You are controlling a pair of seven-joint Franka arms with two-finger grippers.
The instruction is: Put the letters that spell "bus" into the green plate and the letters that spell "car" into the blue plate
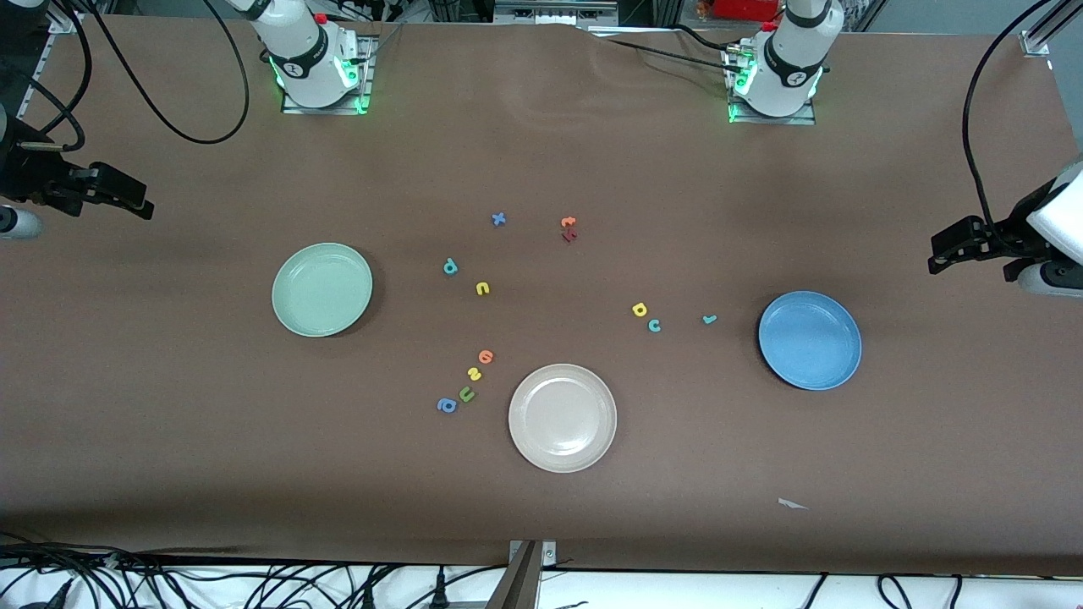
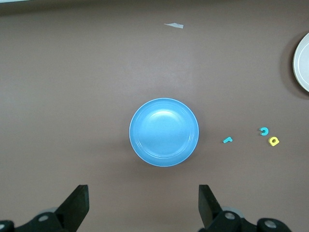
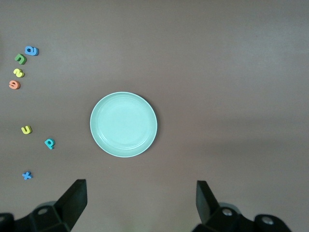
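Note:
The pale green plate (image 1: 321, 289) lies toward the right arm's end and the blue plate (image 1: 810, 340) toward the left arm's end, both with nothing in them. Near the middle lie the teal "b" (image 1: 450, 267) and yellow "u" (image 1: 482, 288). The yellow "s" (image 1: 474, 374) sits nearer the camera. Yellow "a" (image 1: 640, 309), teal "c" (image 1: 654, 326) and teal "r" (image 1: 709, 319) lie beside the blue plate. My left gripper (image 2: 144, 203) hangs open over bare table by the blue plate (image 2: 164, 132). My right gripper (image 3: 141, 200) hangs open by the green plate (image 3: 123, 124).
A cream-white plate (image 1: 563, 417) sits near the front middle. Other letters lie about: orange round letter (image 1: 486, 357), green "u" (image 1: 466, 394), blue "a" (image 1: 446, 406), blue "x" (image 1: 498, 219), orange "t" (image 1: 568, 222). A paper scrap (image 1: 792, 504) lies near the front edge.

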